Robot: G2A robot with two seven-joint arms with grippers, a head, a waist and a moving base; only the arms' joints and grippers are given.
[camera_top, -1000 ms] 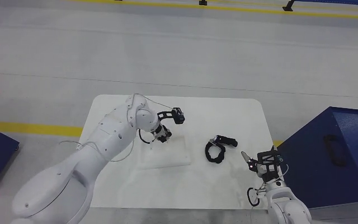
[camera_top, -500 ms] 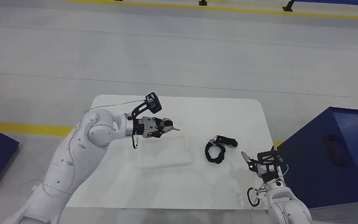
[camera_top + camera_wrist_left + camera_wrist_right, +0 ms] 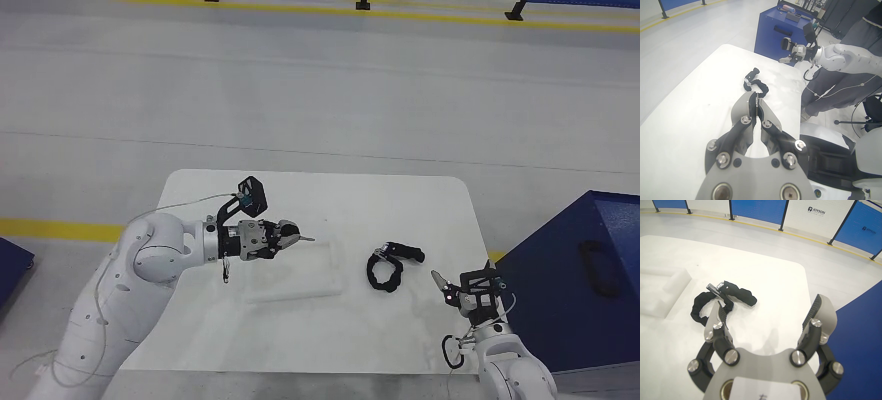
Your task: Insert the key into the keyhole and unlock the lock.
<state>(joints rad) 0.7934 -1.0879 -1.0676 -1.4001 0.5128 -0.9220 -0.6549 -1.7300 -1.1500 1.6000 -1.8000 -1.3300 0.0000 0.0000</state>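
left claw: my left claw is clamped on the key; the thin metal blade pokes out past the fingertips
left claw place: over the white foam pad, off the table, pointing toward the lock
right claw: my right claw is spread wide with nothing in it, hovering by the table corner on my right side
lock: black sleeved chain lock lying curled on the table between my two claws, just beside the foam pad and touching neither claw
lock head: metal end sits at one end of the sleeve; I cannot tell which way the keyhole faces
gap: key tip is well apart from the lock; right claw is near it
done: key is picked up and in hand, so the first part looks finished
not done: key not in the keyhole, no turn made, lock looks closed as far as I can judge
left to do: probably steady the lock head with the right claw, line up the blade, push it in, twist
progress guess: early, maybe a third
risk: the blade is thin and the lock lies loose, so it could slide when the key pushes
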